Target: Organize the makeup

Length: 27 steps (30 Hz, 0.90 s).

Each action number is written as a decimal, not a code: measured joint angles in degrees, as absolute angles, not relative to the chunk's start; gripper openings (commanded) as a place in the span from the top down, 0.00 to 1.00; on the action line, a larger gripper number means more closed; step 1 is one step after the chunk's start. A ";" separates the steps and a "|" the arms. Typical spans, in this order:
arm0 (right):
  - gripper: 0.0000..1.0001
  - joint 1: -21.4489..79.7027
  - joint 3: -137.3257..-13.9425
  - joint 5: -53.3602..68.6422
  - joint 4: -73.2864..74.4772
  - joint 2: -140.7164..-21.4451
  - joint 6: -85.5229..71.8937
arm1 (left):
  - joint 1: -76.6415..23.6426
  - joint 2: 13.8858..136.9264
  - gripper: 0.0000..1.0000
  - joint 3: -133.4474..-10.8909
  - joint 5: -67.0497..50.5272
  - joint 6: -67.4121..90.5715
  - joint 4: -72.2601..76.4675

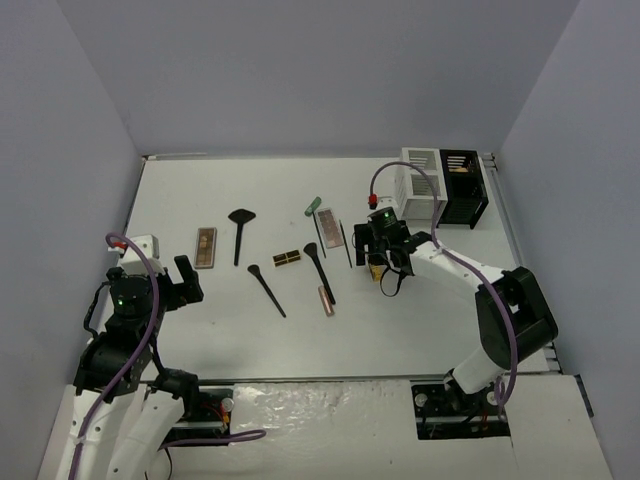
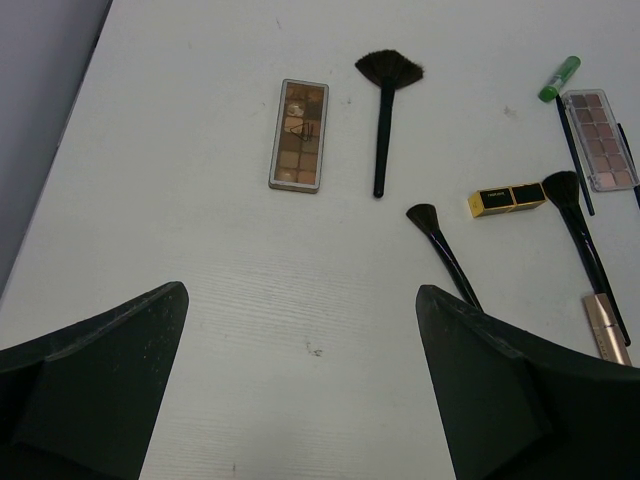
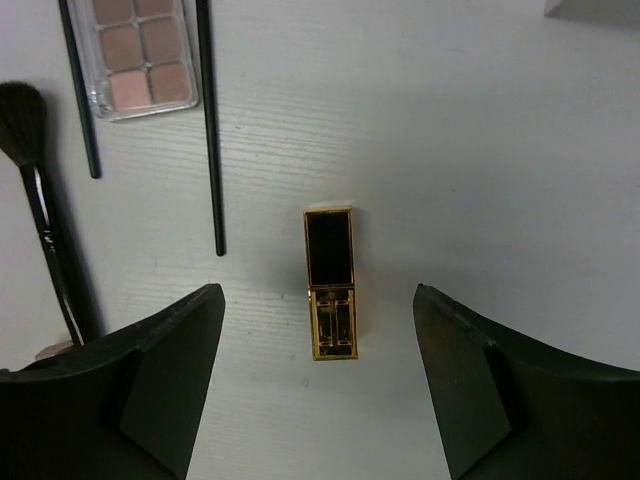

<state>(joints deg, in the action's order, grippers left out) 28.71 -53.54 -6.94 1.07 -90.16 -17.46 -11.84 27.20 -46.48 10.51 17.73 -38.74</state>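
White table [image 1: 200, 330], black brushes [image 2: 380, 130], palettes [image 2: 299, 134], black-gold case [image 3: 331, 283], organizer boxes [image 1: 420, 180]

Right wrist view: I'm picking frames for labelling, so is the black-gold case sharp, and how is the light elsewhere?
Right wrist: black-gold case sharp, gold end faintly glinting, fingers dark and featureless. Left wrist: brown palette crisp, light even. Top external: soft shadows, no glare.

White table [image 1: 400, 335] (pale grey walls [image 1: 300, 70])

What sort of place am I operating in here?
Probably a lab test cell, not a real vanity: a white table boxed in by plain walls, with a palette, a fan brush and slatted organizer boxes laid out as props.
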 measured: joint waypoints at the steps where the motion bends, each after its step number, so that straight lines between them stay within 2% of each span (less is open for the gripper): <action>1: 0.32 28.71 -53.52 -7.15 1.03 -90.93 -17.66 | -11.84 27.20 0.03 -46.48 10.50 17.74 -38.74; 4: 0.36 28.71 -53.52 -7.68 0.50 -93.33 -17.98 | -11.84 27.20 0.03 -46.48 10.50 17.81 -38.74; 10: 0.54 28.92 -53.52 -8.72 0.13 -98.29 -18.13 | -11.84 27.20 0.03 -46.48 10.44 17.82 -38.74; 12: 0.67 28.93 -53.52 -8.80 -0.16 -99.07 -18.25 | -11.84 27.20 0.03 -46.48 10.41 17.83 -38.74; 14: 0.85 28.93 -53.52 -8.86 -0.85 -99.19 -18.21 | -11.84 27.20 0.03 -46.48 10.37 17.85 -38.74; 17: 0.99 28.93 -53.52 -9.26 -1.39 -99.17 -18.13 | -11.84 27.20 0.03 -46.48 10.35 17.85 -38.74; 22: 1.00 28.91 -53.52 -10.38 -1.13 -96.84 -17.80 | -11.84 27.20 0.03 -46.48 10.35 17.85 -38.74; 27: 1.00 27.76 -54.12 -13.87 -1.28 -87.44 -15.11 | -11.84 27.20 0.03 -46.48 10.35 17.87 -38.76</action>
<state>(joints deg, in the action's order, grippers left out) 27.76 -54.12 -13.87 -1.28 -87.44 -15.11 -11.84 27.20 -46.48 10.35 17.87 -38.76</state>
